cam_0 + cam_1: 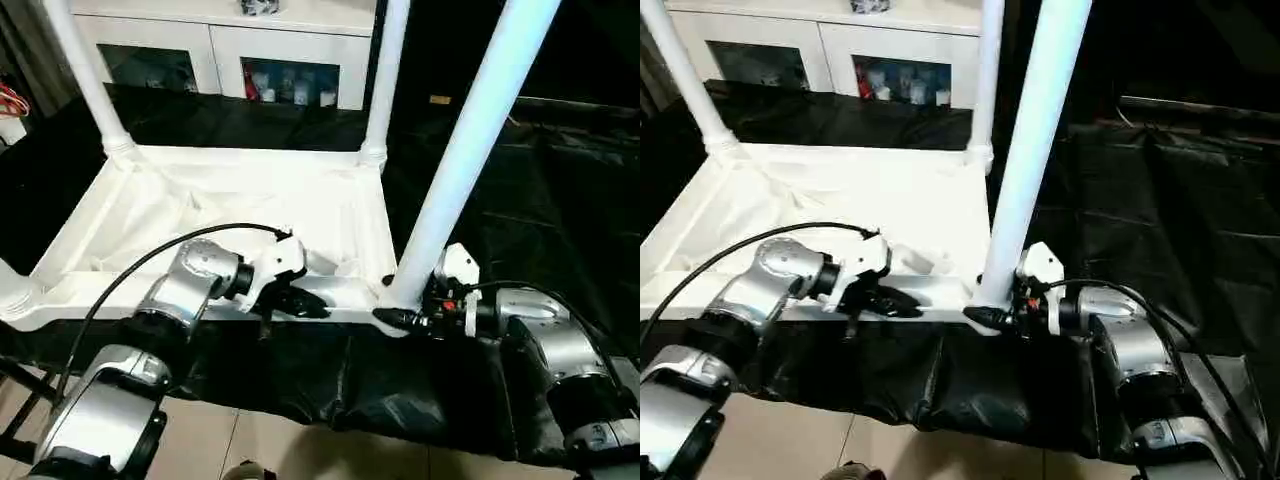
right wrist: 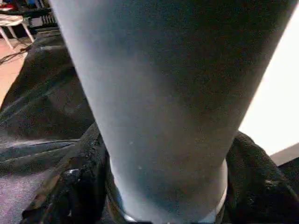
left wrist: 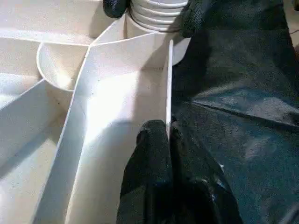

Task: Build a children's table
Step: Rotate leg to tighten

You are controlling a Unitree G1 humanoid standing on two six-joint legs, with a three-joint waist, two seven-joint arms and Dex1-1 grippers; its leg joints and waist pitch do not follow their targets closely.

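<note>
While upside down on the black cloth (image 1: pixel 300 385), children's table top (image 1: pixel 250 195) lies ribbed side up — 3 tapered legs seen standing in corner sockets. Nearest leg (image 1: pixel 470 140) rising from the near right corner of the top, with right gripper (image 1: pixel 400 318) at its base, 1 black finger on either side of the ribbed collar, jaws apart around it. Left gripper (image 3: pixel 168 135) at the near rim of the top, left of that leg, jaws clamped on the thin rim wall — 1 finger inside, 1 outside. Beyond the top's far edge, white cabinet (image 1: pixel 230 45) with glass doors.
</note>
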